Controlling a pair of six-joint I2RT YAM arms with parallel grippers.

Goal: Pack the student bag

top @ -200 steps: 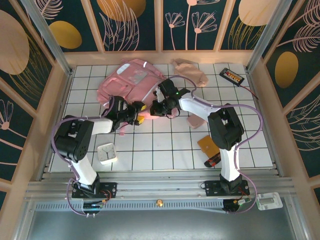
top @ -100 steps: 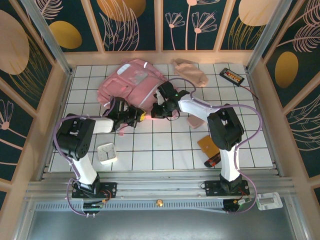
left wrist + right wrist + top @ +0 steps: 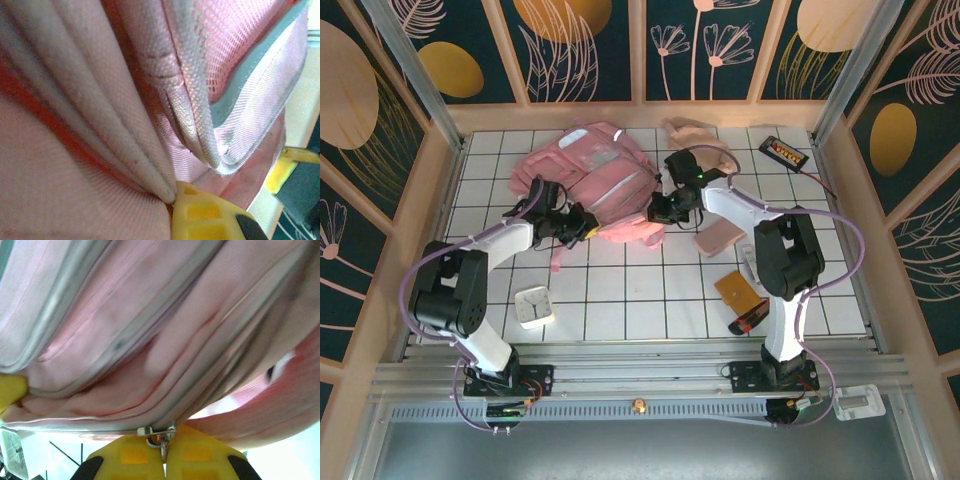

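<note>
Bag position: The large pink woven-fabric student bag (image 3: 595, 175) lay on the white gridded counter (image 3: 620, 300), upper centre of the overhead frame, between the two arms.
Left pincer: The left pincer (image 3: 582, 226) met the bag's lower left edge. In its wrist view one yellow finger (image 3: 200, 215) sat at the bottom edge with a corded seam running into it, so it read as pressed together on a fold of cloth.
Right pincer: The right pincer (image 3: 164, 452), bottom centre of its wrist view, had both yellow pads closed on the small metal zip pull (image 3: 159, 432).
Step in hand: Probably opening the zip, one arm anchoring while the other drew.
Doing it well: The pull should follow the zip line, low and steady. The left grip should keep the cloth taut so the teeth would not bunch or jam.
Materials: Coarse basket-weave nylon, rounded pale piping, a grey-edged pink mesh panel (image 3: 235, 42) and glossy folds. It looked soft and floppy, likely to sag if released.
</note>
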